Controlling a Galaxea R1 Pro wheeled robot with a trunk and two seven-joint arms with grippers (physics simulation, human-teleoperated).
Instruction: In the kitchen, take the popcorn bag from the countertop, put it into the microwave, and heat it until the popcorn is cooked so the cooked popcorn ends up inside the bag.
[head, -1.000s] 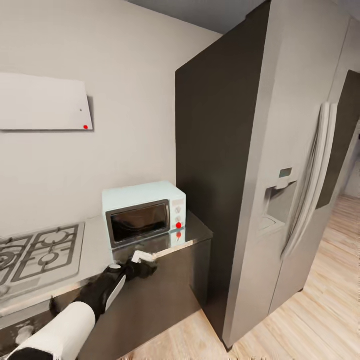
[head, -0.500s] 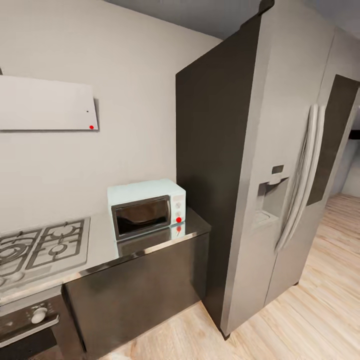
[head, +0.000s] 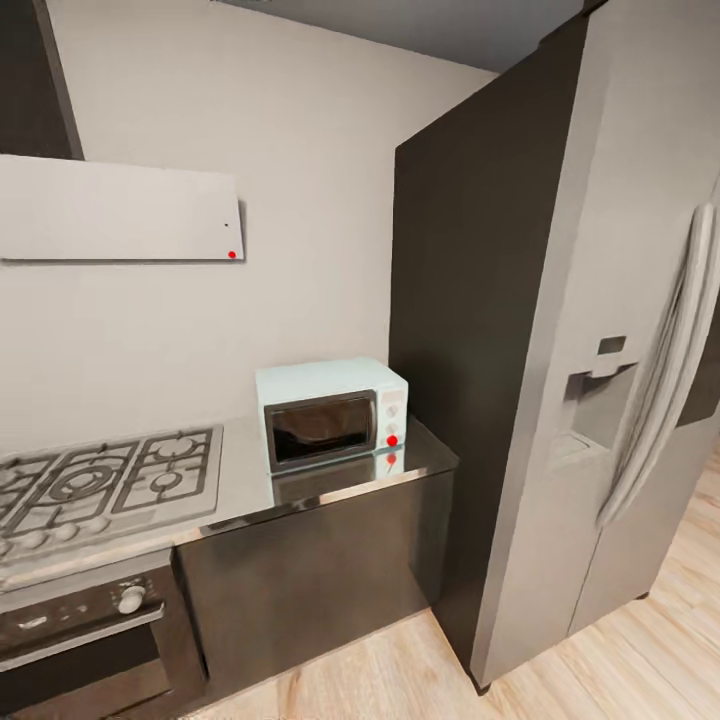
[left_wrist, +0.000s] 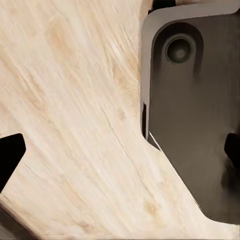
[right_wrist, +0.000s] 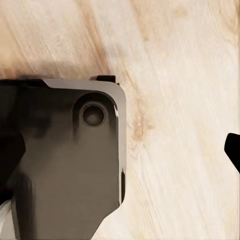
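Head view: the microwave (head: 332, 413), pale mint with a dark glass door, sits on the grey steel tabletop (head: 240, 480) against the wall, its door closed. Its right panel carries two pale knobs and a round red light (head: 392, 440) below them; any print on the panel is too small to read. The tabletop's sheen mirrors the microwave's front just before it. To the microwave's left lies the gas hob (head: 100, 478) with grey grates, set into the same tabletop. Below the hob is a black built-in oven (head: 90, 645) with a pale knob. To the microwave's right, close beside it, rises a tall grey fridge (head: 590, 380) with long curved handles and a dispenser recess in its door; no lettering can be made out on it. Above and left of the microwave, a flat white hood (head: 115, 210) hangs on the wall, with a small red dot at its lower right corner. The popcorn bag cannot be seen on the stretch of tabletop around the microwave.

Left wrist view: the left pincer (left_wrist: 120, 152) stands wide, its dark fingertips at opposite edges, over pale wood floor (left_wrist: 75, 115) and a dark grey plate of the robot's base (left_wrist: 195, 110).

Right wrist view: both dark tips of the right pincer (right_wrist: 233, 151) show at opposite edges, the left over the dark base plate, the right over the floor; it stands wide.
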